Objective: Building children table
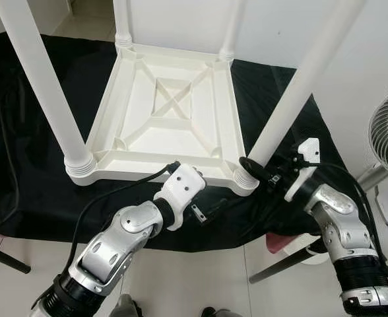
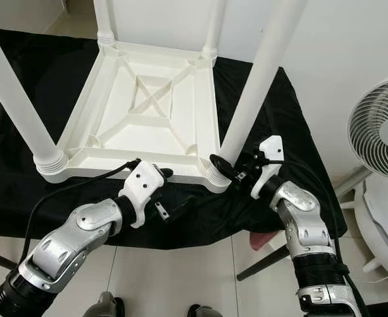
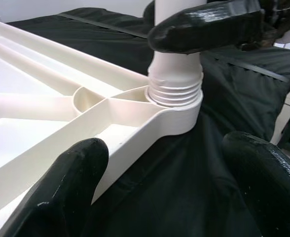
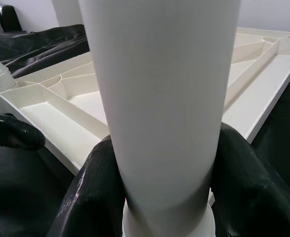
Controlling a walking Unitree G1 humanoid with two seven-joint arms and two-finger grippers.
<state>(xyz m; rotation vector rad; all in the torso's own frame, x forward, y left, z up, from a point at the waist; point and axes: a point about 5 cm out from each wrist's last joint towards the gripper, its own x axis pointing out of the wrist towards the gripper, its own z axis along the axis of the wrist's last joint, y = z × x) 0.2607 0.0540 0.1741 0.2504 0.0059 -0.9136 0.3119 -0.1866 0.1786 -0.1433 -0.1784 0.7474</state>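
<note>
Upside-down white table (image 1: 161, 115) lying on a black cloth (image 1: 35, 191), four legs (image 1: 45, 92) sticking up, one at each corner. Right gripper (image 1: 255, 168) clamped round the near right leg (image 1: 293, 99), low down, just above the screw threads. Long way of that leg: up and a bit tilted. Left gripper (image 1: 200, 212) spread wide, holding nothing, just beside the table's near edge, pointing at that same corner. Right arm nearer the leg. Probably twisting the leg tight next.

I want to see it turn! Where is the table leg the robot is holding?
The leg stands in the upturned table top's near right corner, with the right gripper closed around its base.
</note>
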